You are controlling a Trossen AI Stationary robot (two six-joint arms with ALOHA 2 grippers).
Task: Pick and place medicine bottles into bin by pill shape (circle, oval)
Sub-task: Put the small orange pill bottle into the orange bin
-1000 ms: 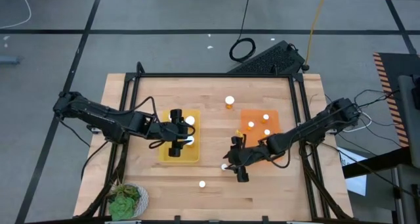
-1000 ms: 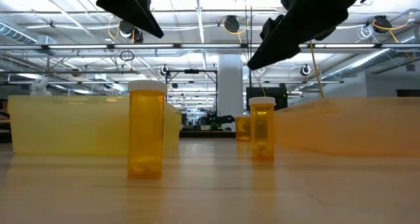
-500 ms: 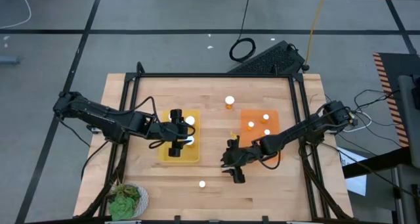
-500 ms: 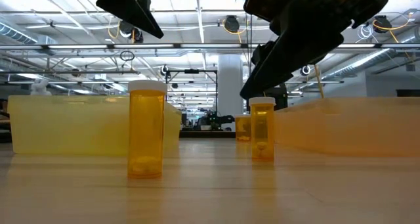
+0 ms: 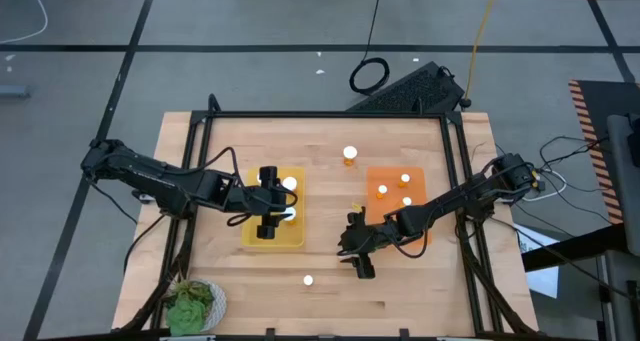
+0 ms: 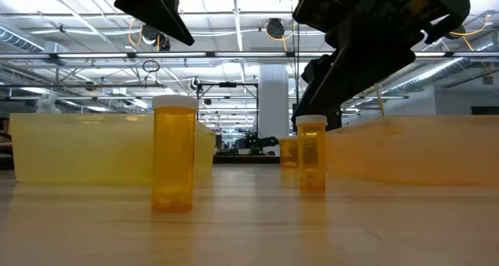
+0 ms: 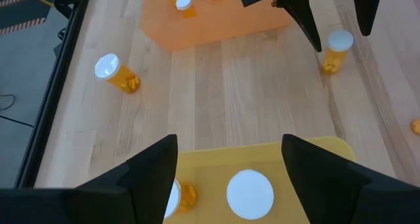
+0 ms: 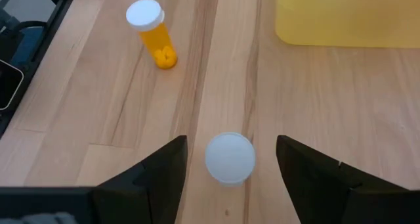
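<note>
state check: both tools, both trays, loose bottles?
left tool: open, above yellow tray
right tool: open, straddling a capped bottle, not gripping
yellow tray: holds two bottles
orange tray: holds bottles
bottle by the table's near edge: upright, capped
bottle beyond the trays: upright, capped
</note>
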